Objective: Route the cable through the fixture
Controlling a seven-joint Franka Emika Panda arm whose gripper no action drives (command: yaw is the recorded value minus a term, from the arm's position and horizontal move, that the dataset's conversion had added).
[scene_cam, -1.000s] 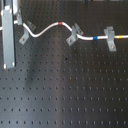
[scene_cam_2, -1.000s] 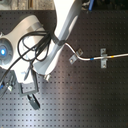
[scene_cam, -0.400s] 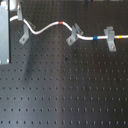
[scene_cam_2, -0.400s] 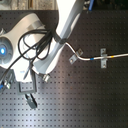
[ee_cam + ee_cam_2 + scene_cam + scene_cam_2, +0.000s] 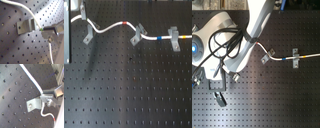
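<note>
The white cable [image 5: 109, 27] runs from the top left of the first exterior view to its right edge, with a red band [image 5: 125, 23], a blue band [image 5: 160, 36] and a yellow mark [image 5: 184, 37]. It passes through the middle clip [image 5: 139, 34] and the squarer upright clip [image 5: 174, 39]. My gripper [image 5: 80, 16] is shut on the cable partway along, just beyond the slanting fixture [image 5: 87, 36]. In the first wrist view the cable [image 5: 32, 16] crosses the fixture [image 5: 25, 26] right beside my fingertips [image 5: 48, 30]. I cannot tell if it sits in the slot. In the second exterior view the arm hides my gripper.
A black perforated board [image 5: 129, 90] carries everything. A light-grey upright strip [image 5: 66, 35] stands at the first exterior view's left edge. In the second exterior view the white arm [image 5: 252, 30], black hoses [image 5: 217, 45] and a small black box [image 5: 219, 97] sit at the left.
My gripper has carried a middle part of the cable toward the top of the first exterior view, from beside the left fixture to just beyond it. The rest of the cable has hardly moved.
</note>
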